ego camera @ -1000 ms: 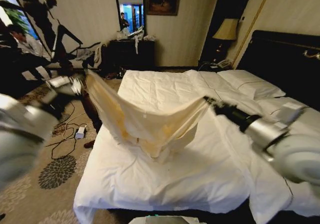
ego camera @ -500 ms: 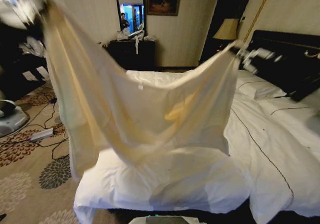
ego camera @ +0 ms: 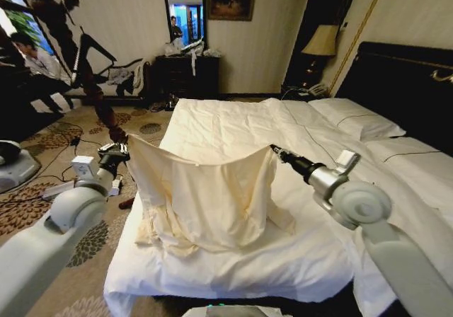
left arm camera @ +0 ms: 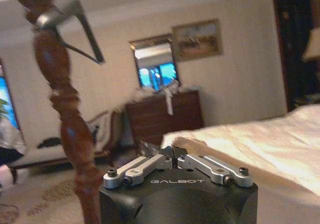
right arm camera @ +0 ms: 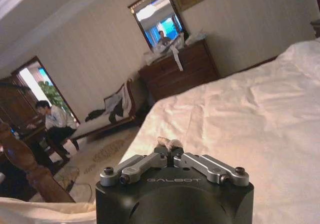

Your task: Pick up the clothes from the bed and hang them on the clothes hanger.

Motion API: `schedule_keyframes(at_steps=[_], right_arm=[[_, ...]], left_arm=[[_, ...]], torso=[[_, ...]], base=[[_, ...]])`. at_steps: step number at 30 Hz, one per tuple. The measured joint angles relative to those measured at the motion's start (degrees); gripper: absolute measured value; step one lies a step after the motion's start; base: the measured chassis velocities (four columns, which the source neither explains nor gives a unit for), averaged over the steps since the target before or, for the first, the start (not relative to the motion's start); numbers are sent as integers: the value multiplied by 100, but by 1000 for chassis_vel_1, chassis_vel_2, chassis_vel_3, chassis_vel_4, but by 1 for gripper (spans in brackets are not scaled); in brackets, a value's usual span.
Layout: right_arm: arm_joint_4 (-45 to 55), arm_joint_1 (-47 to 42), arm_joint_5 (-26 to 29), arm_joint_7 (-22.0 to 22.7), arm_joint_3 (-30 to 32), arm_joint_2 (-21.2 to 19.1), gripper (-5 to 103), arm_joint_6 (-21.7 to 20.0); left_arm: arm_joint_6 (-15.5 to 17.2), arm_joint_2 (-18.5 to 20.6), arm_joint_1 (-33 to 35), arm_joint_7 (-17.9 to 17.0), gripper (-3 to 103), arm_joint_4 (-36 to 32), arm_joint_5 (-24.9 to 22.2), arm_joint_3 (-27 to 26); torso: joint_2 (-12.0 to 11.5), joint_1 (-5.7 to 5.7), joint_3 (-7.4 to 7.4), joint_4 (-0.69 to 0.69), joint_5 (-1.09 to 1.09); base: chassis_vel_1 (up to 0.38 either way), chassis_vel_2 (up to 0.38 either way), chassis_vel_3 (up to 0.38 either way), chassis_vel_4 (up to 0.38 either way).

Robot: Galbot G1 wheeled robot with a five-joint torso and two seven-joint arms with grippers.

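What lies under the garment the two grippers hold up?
The garment hangs between both grippers, its lower folds resting on the bed. White sheet shows around it; whatever lies beneath is covered.

Left gripper [left arm camera: 173, 154]: black housing, silver linkages, fingers closed on a small fold of cream cloth [left arm camera: 187, 145].
Turned wooden post [left arm camera: 67, 119]: dark red-brown, upright, just beside the gripper.
Clothes hanger [left arm camera: 75, 26]: thin and dark, hung at the post's top, blurred.
Bed [left arm camera: 260, 139]: white sheet, beyond the gripper.
Dresser [left arm camera: 165, 116], mirror [left arm camera: 155, 64], framed picture [left arm camera: 196, 39]: against the far wall.
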Motion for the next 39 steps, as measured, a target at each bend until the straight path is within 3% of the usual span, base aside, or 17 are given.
schedule_keyframes(at_steps=[3, 9, 10, 11, 14, 16, 19, 22, 23, 25, 26, 28, 30, 33, 34, 37, 39], right_arm=[[-7, -26, -88, -37, -120, 8, 0, -11], [-169, 31, -254, -64, -347, 123, 0, -43], [-191, 42, -254, -63, -353, 127, 0, -43], [-226, 57, -254, -63, -360, 123, 0, -41], [-235, 49, -250, -63, -359, 113, 0, -37], [-220, 8, -246, -64, -343, 113, 0, -35], [-198, -41, -267, -66, -317, 114, 0, -34], [-187, -84, -310, -70, -293, 107, 0, -29], [-187, -84, -310, -70, -293, 107, 0, -29], [-186, -78, -325, -72, -298, 104, 0, -28], [-230, 40, -339, -71, -419, 124, 0, -27], [-374, 369, -353, -70, -814, 237, 0, -27], [-435, 515, -354, -69, -976, 288, 0, -27], [-497, 730, -373, -62, -1276, 389, 0, -27], [-497, 730, -373, -62, -1276, 389, 0, -27], [-499, 712, -410, -59, -1294, 381, 0, -28], [-500, 728, -409, -57, -1295, 370, 0, -28]], left_arm=[[120, 41, 138, 65, 1, -69, -1, -14], [822, 216, 637, 458, 27, -153, -494, -508], [832, 240, 698, 514, 27, -166, -565, -562], [745, 271, 778, 611, 38, -183, -630, -644], [586, 264, 745, 615, 44, -259, -683, -663], [440, 238, 564, 457, 54, -427, -940, -717], [384, 281, 222, 199, 59, -584, -1479, -872], [692, 653, -668, -334, 76, -422, -2242, -948], [692, 653, -668, -334, 76, -422, -2242, -948], [968, 908, -1585, -672, 81, -32, -2882, -698], [1180, 1097, -2254, -1051, 86, 250, -3509, -543], [1508, 1477, -3007, -1542, 96, 631, -4414, -508], [1565, 1631, -3247, -1590, 96, 814, -4594, -490], [1739, 1857, -4520, -1424, 100, 1684, -4786, 333], [1739, 1857, -4520, -1424, 100, 1684, -4786, 333], [1818, 1550, -6172, -1049, 100, 2720, -4730, 1810], [1863, 967, -7675, -646, 100, 3686, -4671, 3160]], torso=[[0, 0, 0, 0, 0], [1, 0, 0, 4, 0], [0, 0, 0, 3, 1], [1, 0, 0, 2, 1], [1, 0, 0, 2, 0], [1, 0, 0, 1, -1], [1, 0, 0, 0, 0], [1, 0, 0, 1, 1], [1, 0, 0, 1, 1], [1, 0, 0, 1, -1], [1, 1, 0, -8, -6], [0, 1, 0, -4, 5], [1, 1, 0, 1, 7], [1, 0, 0, 13, -5], [1, 0, 0, 13, -5], [1, 0, 0, 4, -7], [1, 0, 0, -3, -1]], base=[[0, 0, 0, 0], [0, 0, 0, 0], [0, 0, 0, 0], [0, 0, 0, 0], [0, 0, 0, 0], [0, 0, 0, 0], [0, 0, 0, 0], [0, 0, 0, 0], [0, 0, 0, 0], [0, 0, 0, 0], [0, 0, 0, 0], [0, 0, 0, 0], [0, 0, 0, 0], [0, 0, 0, 0], [0, 0, 0, 0], [0, 0, 0, 0], [0, 0, 0, 0]])
